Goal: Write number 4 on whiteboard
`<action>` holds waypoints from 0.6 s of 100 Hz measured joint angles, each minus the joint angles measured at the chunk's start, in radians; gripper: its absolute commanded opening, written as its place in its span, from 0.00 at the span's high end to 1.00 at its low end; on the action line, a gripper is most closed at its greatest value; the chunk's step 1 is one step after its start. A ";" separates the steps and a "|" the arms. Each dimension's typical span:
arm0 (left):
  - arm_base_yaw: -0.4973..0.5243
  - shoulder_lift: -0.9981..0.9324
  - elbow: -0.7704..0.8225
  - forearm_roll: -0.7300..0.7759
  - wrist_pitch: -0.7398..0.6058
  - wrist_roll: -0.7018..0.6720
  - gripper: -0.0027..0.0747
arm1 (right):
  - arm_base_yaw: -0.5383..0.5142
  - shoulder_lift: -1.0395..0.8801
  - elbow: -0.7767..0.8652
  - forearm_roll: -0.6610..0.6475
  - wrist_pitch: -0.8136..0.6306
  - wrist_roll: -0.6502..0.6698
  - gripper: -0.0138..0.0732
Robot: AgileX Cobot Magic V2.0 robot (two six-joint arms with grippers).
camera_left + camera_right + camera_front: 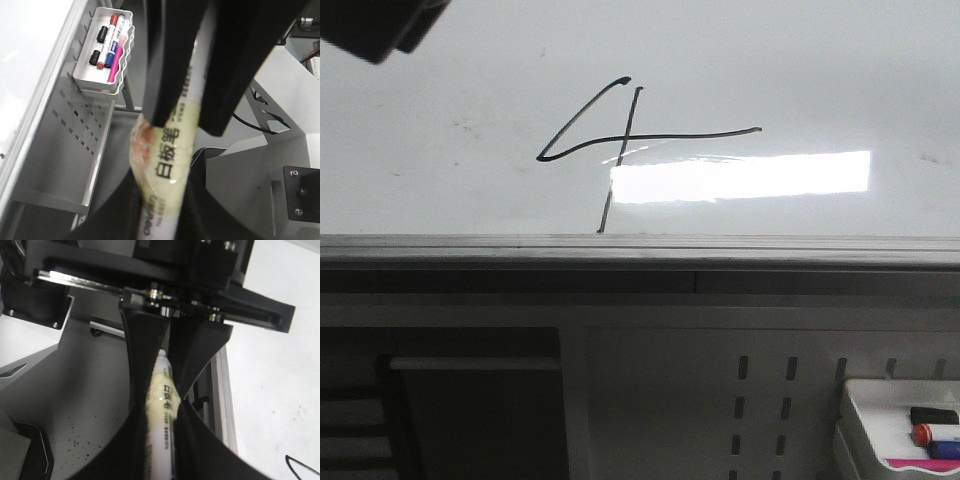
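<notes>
The number 4 (pixel 620 135) stands in thin black lines on the whiteboard (pixel 800 70), its slanted stroke running down to the grey edge rail (pixel 640 245). One end of a black stroke (pixel 302 467) shows on the whiteboard (pixel 280 390) in the right wrist view. A white marker wrapped in yellowish tape (pixel 172 150) lies between both grippers. My left gripper (pixel 160 220) is shut on one end. My right gripper (pixel 160 460) is shut on the marker (pixel 162 405) too, and it shows in the left wrist view (pixel 187 125) clamping the marker from the other side.
A dark arm part (pixel 380 25) juts into the front view's upper left corner. Below the rail hangs a grey perforated panel (pixel 760 400) with a white tray (pixel 860 420) of spare markers, also in the left wrist view (pixel 82 82). Grey robot base parts (pixel 280 170) lie close by.
</notes>
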 measured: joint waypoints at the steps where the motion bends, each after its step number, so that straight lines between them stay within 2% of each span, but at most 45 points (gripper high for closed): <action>1: 0.000 0.000 0.002 0.000 -0.002 0.000 0.99 | 0.000 0.002 0.000 0.000 0.004 0.000 0.92; 21: -0.002 0.000 0.094 -0.012 -0.047 0.005 0.99 | 0.000 0.057 0.009 0.000 0.029 0.004 0.92; 41: -0.002 0.004 0.172 -0.008 -0.106 0.045 0.99 | 0.000 0.106 0.063 0.039 -0.025 0.004 0.92; 60: -0.002 0.006 0.182 -0.004 -0.126 0.059 0.99 | 0.001 0.110 0.082 0.069 -0.054 0.004 0.92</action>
